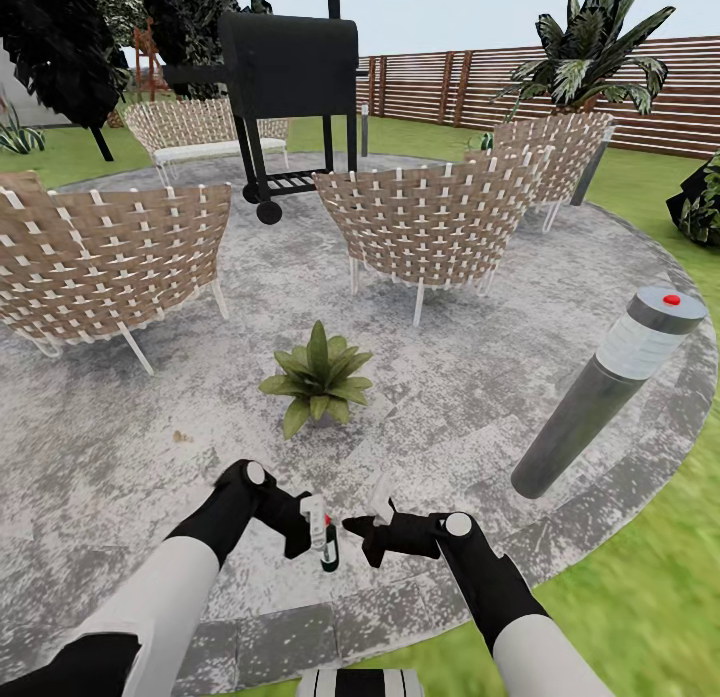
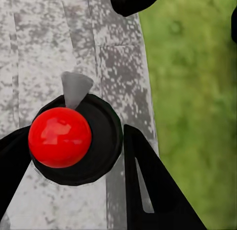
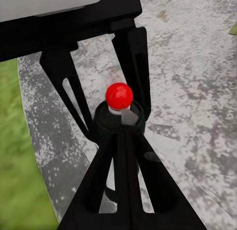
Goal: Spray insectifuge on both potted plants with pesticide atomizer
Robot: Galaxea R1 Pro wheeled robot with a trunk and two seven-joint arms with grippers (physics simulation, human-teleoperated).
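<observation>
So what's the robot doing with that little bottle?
The robot is on a round stone patio in a garden. Its left gripper holds the pesticide atomizer, a small dark bottle with a red knob. The right gripper sits close beside the bottle, fingers nearly together. A small potted plant is just ahead, so it looks about ready to spray. Woven chairs and a black grill stand farther back.

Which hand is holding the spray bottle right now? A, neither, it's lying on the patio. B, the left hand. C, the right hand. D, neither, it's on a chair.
B: in the head view the pesticide atomizer sits upright between the fingers of the left hand, and the left wrist view shows black fingers on either side of the bottle's red-topped body; the right hand sits close beside it.
</observation>
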